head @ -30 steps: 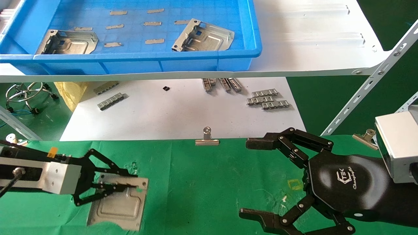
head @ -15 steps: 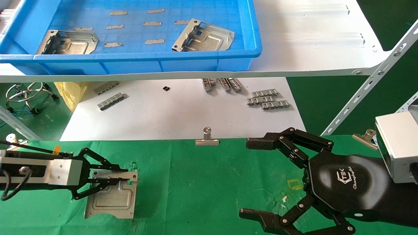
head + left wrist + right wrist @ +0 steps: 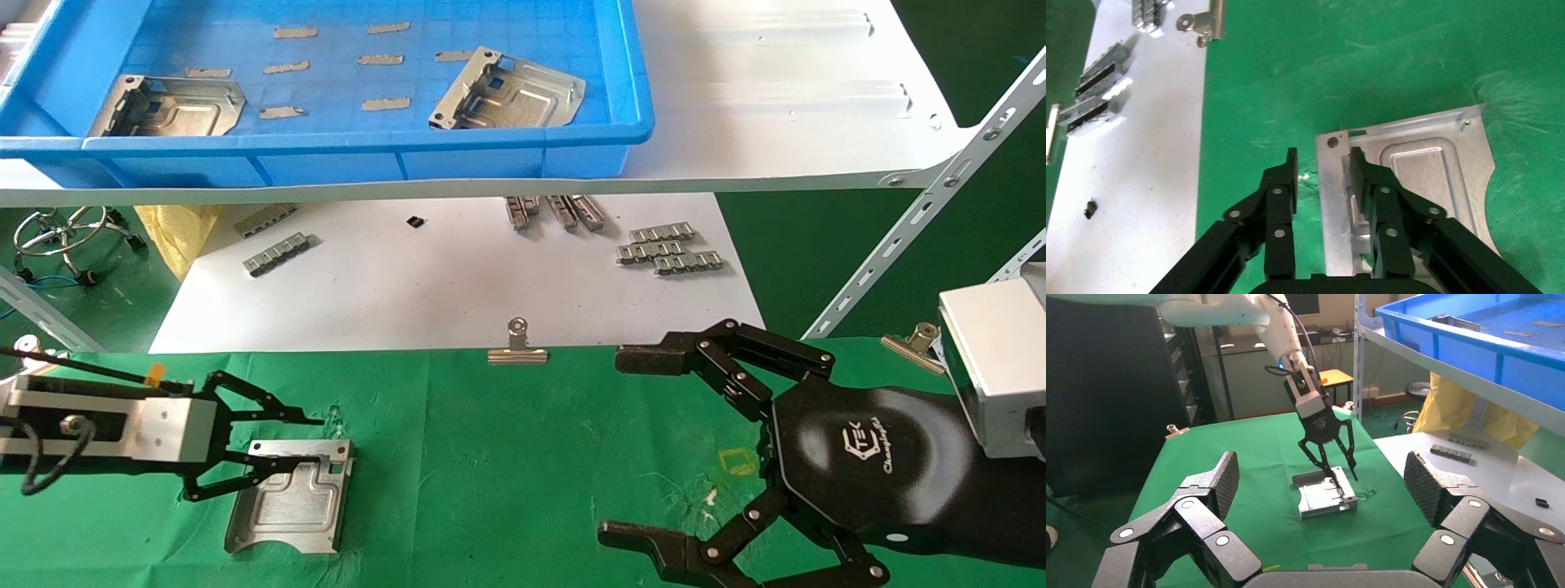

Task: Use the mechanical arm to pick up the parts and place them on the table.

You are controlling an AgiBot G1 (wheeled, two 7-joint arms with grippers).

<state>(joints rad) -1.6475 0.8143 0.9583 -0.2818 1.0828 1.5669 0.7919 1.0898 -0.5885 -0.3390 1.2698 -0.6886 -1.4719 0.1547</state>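
A shiny silver part [image 3: 290,502] lies flat on the green table [image 3: 507,457] at the front left. My left gripper [image 3: 319,441] is open, its jaws on either side of the part's folded holed edge. In the left wrist view [image 3: 1323,159] one finger [image 3: 1361,177] rests against the part [image 3: 1425,177] and the other stands apart over the cloth. Two more parts [image 3: 167,106] [image 3: 511,94] lie in the blue crate [image 3: 368,143]. My right gripper [image 3: 613,447] is wide open and empty at the front right. Its wrist view shows the left gripper [image 3: 1343,476] over the part [image 3: 1321,499].
The blue crate stands on a white shelf board [image 3: 776,98] above and behind the table. A white sheet [image 3: 449,286] with small grey ribbed strips [image 3: 670,249] lies below it. Binder clips [image 3: 517,349] [image 3: 911,343] hold the cloth's far edge. A slanted shelf strut [image 3: 915,220] runs at the right.
My left gripper carried the part down and slightly left to the cloth, then opened. The part now lies flat, released. The right arm has not moved.
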